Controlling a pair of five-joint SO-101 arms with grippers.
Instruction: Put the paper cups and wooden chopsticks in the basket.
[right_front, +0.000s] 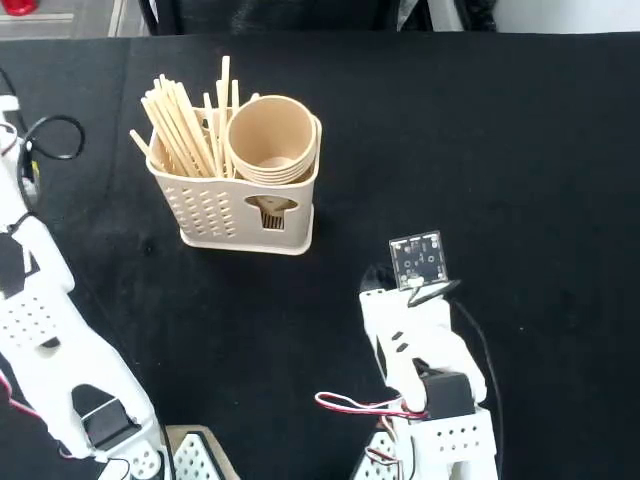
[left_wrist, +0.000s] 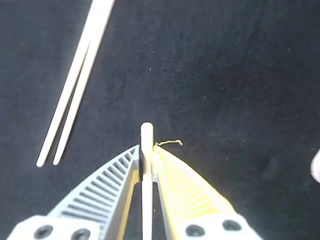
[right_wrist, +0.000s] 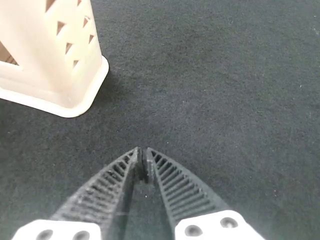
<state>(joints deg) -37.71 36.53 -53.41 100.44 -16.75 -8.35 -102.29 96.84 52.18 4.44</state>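
Near side: left gripper (left_wrist: 146, 152) is pinching narrow on one chopstick (left_wrist: 146, 132). The stick is running lengthwise between the fingers, its rounded end poking just past the tips. All of this is hanging over the black table (left_wrist: 240, 75). Beyond the tips a loose pair (left_wrist: 75, 85) is lying flat on the table, the two sticks close together and nearly parallel. Cannot tell where the pair is lying relative to the basket.

The right gripper (right_wrist: 142, 156) is sitting low over the table with fingers pressed together, gripping nothing, just short of the basket (right_wrist: 50, 75) and off its near corner.

Farther back the basket is standing upright. A bundle (right_front: 185, 130) of chopsticks is leaning in the basket compartment on the left arm's side. Nested cups (right_front: 272, 140) are sitting mouth-up in the other compartment, right beside the bundle.
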